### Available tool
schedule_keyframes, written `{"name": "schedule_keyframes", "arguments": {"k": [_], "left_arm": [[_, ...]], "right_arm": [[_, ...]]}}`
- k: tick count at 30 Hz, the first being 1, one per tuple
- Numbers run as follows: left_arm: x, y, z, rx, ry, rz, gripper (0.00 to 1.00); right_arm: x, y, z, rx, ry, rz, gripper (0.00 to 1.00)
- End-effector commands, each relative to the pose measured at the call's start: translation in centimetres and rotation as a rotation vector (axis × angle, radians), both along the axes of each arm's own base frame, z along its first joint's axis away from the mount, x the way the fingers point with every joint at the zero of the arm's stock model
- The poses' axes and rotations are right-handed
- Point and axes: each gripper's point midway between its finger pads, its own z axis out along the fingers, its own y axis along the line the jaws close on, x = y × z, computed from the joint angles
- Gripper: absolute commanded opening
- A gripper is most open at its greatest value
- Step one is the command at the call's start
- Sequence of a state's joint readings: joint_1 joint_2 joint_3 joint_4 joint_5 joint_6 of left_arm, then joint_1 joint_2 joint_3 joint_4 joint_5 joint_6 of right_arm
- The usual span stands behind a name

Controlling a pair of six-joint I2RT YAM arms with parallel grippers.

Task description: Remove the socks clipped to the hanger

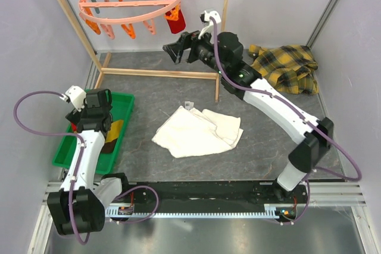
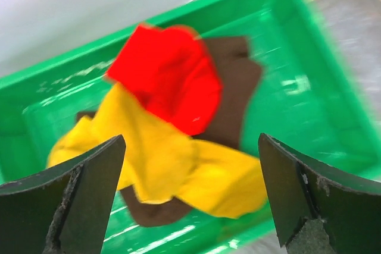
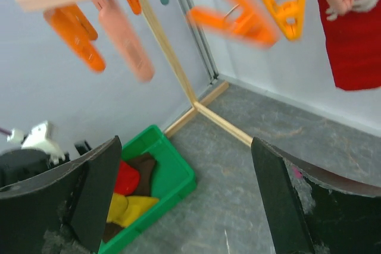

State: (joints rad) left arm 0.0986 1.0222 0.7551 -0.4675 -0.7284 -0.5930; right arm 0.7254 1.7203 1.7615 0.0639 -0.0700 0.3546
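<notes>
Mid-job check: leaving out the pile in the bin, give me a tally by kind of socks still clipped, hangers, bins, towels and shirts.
Socks still clipped: 1, the red sock
Hangers: 1, the pink hanger
Bins: 1, the green bin
Towels: 1, the white towel
Shirts: 1, the plaid shirt
Total: 5

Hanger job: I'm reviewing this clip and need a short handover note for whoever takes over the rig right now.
Left claw: open, empty, over the green bin.
Right claw: open, empty, raised beside the hanger.
Done: red, yellow and brown socks lie piled in the bin.
Left to do: one red sock hangs clipped at the hanger's right side, near the right claw. Unclip it and bin it. No other clipped sock is visible.
</notes>
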Motion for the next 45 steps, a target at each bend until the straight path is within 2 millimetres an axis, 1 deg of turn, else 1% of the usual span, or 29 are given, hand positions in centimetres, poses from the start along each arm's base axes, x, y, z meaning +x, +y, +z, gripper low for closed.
{"name": "schedule_keyframes", "arguments": {"k": [1,2,3,4,5,6,7,8,9,10,12,13,14,16,23,24,26,28,29,31,32,35,36,37,39,40,42,44,45], "left_arm": [[2.8,-1.5,6.4,0.016,-0.209,-0.164,0.99],[3.4,-1.8,6.9,0.023,-0.252,-0.199,0.99],[3.5,-2.4,7.2,0.015,-0.280,-0.236,0.99],[3.3,-2.8,7.6,0.009,-0.320,-0.250,0.99],[3.7,-3.2,8.4,0.005,-0.373,-0.279,0.99],[4.7,-5.2,9.1,-0.033,-0.423,-0.391,0.98],[5.1,-6.5,9.9,-0.019,-0.451,-0.493,0.96],[5.6,-7.8,9.4,-0.033,-0.461,-0.574,0.93],[6.2,-9.5,10.4,-0.048,-0.518,-0.663,0.92],[6.5,-10.1,10.0,-0.057,-0.528,-0.691,0.92],[7.2,-11.5,10.7,-0.046,-0.580,-0.747,0.91],[7.6,-12.0,10.1,-0.044,-0.575,-0.764,0.91],[7.9,-12.4,9.9,-0.037,-0.570,-0.777,0.91],[8.4,-14.0,10.3,-0.001,-0.581,-0.821,0.91],[10.8,-16.7,11.7,0.084,-0.644,-0.867,0.91],[11.3,-17.4,10.9,0.096,-0.620,-0.872,0.91],[11.9,-18.2,11.7,0.125,-0.673,-0.886,0.91],[12.7,-19.6,10.7,0.151,-0.672,-0.919,0.91],[12.9,-20.1,11.9,0.173,-0.732,-0.926,0.91],[13.8,-21.7,10.9,0.199,-0.715,-0.965,0.91],[14.0,-22.1,12.0,0.224,-0.766,-0.959,0.91],[15.3,-23.7,10.9,0.263,-0.751,-0.978,0.92],[15.6,-24.2,11.7,0.287,-0.779,-0.981,0.92],[16.2,-24.6,10.9,0.293,-0.762,-0.991,0.92],[16.6,-25.4,11.6,0.319,-0.801,-1.006,0.92],[17.3,-25.7,10.6,0.320,-0.781,-1.013,0.92],[18.1,-26.2,11.6,0.356,-0.811,-1.011,0.92],[18.9,-26.9,10.8,0.396,-0.799,-1.016,0.93],[19.3,-27.1,12.0,0.412,-0.843,-0.999,0.94]], "right_arm": [[-3.3,-2.4,1.6,0.035,-0.031,0.022,0.98],[-3.7,-2.5,-0.6,0.016,-0.003,0.033,0.98],[-4.8,-3.2,0.1,0.033,-0.010,0.040,0.98],[-5.2,-3.4,-2.2,0.010,0.023,0.046,0.98],[-5.7,-3.7,-2.4,0.016,0.019,0.054,0.98],[-6.6,-4.3,-2.1,0.024,0.014,0.061,0.98],[-7.0,-4.4,-3.8,0.009,0.047,0.058,0.98],[-7.2,-4.8,-4.7,-0.005,0.074,0.047,0.98],[-7.2,-5.5,-4.8,-0.003,0.086,0.014,0.98],[-7.5,-5.7,-6.1,-0.022,0.110,0.006,0.98],[-8.0,-6.5,-6.3,-0.018,0.109,-0.012,0.98],[-8.3,-6.7,-7.6,-0.028,0.129,-0.016,0.98],[-8.7,-7.2,-7.1,-0.013,0.118,-0.018,0.98],[-9.2,-7.5,-8.2,-0.023,0.132,-0.013,0.98],[-10.9,-9.5,-8.3,-0.032,0.116,-0.029,0.98],[-11.1,-9.6,-8.3,-0.028,0.117,-0.027,0.98],[-11.6,-10.1,-8.0,-0.023,0.112,-0.025,0.98],[-12.0,-10.5,-7.7,-0.020,0.104,-0.028,0.98],[-12.3,-10.9,-7.2,-0.014,0.091,-0.031,0.98],[-12.2,-11.6,-6.8,-0.015,0.071,-0.062,0.98],[-12.2,-11.9,-6.4,-0.012,0.061,-0.077,0.98],[-11.5,-12.7,-5.6,-0.027,0.037,-0.131,0.98],[-11.4,-12.8,-5.5,-0.032,0.032,-0.140,0.98],[-11.4,-12.9,-4.9,-0.028,0.024,-0.141,0.98],[-11.5,-13.0,-4.6,-0.021,0.020,-0.144,0.98],[-11.6,-13.0,-4.3,-0.014,0.013,-0.138,0.98],[-11.8,-13.0,-4.2,-0.012,0.005,-0.131,0.98],[-11.7,-13.4,-3.8,-0.006,-0.006,-0.147,0.98],[-11.7,-13.5,-3.6,-0.004,-0.012,-0.150,0.98]]}}
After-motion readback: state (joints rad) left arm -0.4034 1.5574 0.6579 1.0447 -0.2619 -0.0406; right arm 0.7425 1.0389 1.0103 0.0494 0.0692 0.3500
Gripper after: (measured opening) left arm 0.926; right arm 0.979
